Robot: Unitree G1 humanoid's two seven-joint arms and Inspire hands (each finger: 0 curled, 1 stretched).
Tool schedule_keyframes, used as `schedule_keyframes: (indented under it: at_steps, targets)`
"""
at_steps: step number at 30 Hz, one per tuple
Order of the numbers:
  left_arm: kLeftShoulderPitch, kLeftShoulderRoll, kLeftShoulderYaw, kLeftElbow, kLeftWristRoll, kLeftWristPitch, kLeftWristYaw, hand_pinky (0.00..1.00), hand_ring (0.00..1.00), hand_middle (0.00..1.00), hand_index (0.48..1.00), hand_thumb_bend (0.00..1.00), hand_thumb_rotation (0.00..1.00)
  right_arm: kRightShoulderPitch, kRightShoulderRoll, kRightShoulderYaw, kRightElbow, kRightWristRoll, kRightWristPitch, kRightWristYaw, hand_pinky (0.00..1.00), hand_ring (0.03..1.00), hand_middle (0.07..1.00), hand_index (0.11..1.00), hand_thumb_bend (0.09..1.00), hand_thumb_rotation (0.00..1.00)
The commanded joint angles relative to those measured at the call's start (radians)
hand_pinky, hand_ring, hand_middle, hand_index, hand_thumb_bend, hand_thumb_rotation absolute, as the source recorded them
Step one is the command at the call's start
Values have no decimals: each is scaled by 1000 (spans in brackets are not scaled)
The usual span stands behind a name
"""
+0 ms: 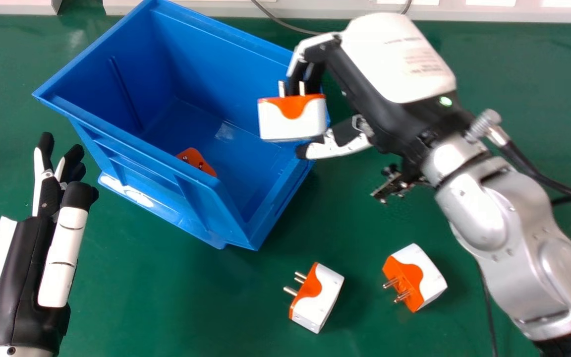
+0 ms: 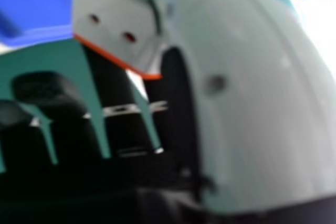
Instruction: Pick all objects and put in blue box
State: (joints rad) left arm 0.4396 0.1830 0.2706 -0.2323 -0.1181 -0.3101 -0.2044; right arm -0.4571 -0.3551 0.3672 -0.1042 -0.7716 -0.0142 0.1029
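Observation:
My right hand (image 1: 389,84) is over the right side of the blue box (image 1: 285,198), its fingers and thumb pinching a white and orange plug adapter (image 1: 290,119), prongs toward the view's top. In the right hand view the adapter (image 2: 113,19) sits against the thumb of the hand (image 2: 252,93). An orange piece (image 1: 197,161) lies inside the box, partly hidden by its near wall. Two more white and orange adapters lie on the table: one (image 1: 317,297) below the box, another (image 1: 417,277) to its right. My left hand (image 1: 42,238) is open and empty left of the box.
The green table (image 1: 181,297) carries everything. A dark cable (image 1: 488,307) runs beside the right forearm, and a thin cable (image 1: 285,24) crosses behind the box. White edging (image 1: 503,14) lines the table's far side.

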Motion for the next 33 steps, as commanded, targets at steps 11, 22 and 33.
schedule_keyframes:
  at_steps: [11,22,33]
  targets:
    - [37,2,-7,-94,15,39,15,930,988,986,986,662,963,-242,208,84,326,-59,-1,-105,75,131,391,481,501,26]
    - [68,-3,-12,-146,27,62,21,917,988,986,985,646,963,-470,371,166,753,-110,92,-215,218,320,428,492,492,98]
    - [93,-15,-24,-188,34,80,24,913,987,985,985,639,961,-588,496,162,1076,-25,50,-364,346,405,502,508,510,8]
